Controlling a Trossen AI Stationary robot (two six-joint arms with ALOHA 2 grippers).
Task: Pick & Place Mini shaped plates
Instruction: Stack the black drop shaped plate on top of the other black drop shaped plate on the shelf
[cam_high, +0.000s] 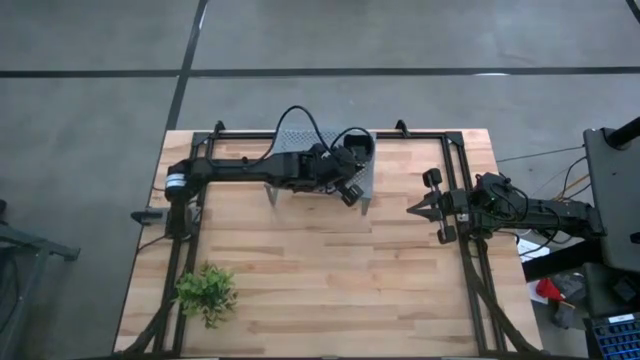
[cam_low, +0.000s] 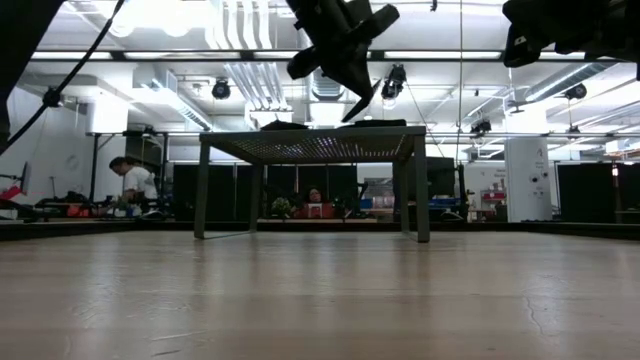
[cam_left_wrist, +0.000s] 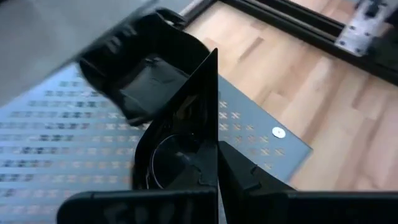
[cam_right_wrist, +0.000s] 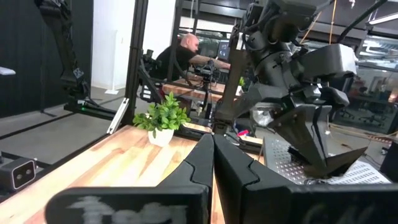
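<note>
My left gripper hangs over the near right part of the grey perforated metal rack, which stands at the far middle of the table. Through its wrist camera I see its two dark fingers pressed close on a thin, glossy black plate with a pointed corner. The plate stands on edge between them, tilted up from the rack's surface. In the low view the gripper sits above the rack top with that pointed dark piece slanting down toward the mesh; I cannot tell whether its tip touches.

Just beyond the held plate, a stack of small black dishes with raised, rounded rims rests on the rack top near its far right corner. Their finish is smooth and slightly shiny against the matte grey sheet, which is punched with rows of small cross-shaped holes. The stack lies just beside the left gripper, on its far side.

My right gripper waits well apart at the right side of the table, pointing toward the middle. Its two fingers lie together with only a hairline seam between them, holding nothing.

The table is pale butcher-block wood with a black frame along its edges. A small green leafy plant in a white pot stands at the near left corner.
</note>
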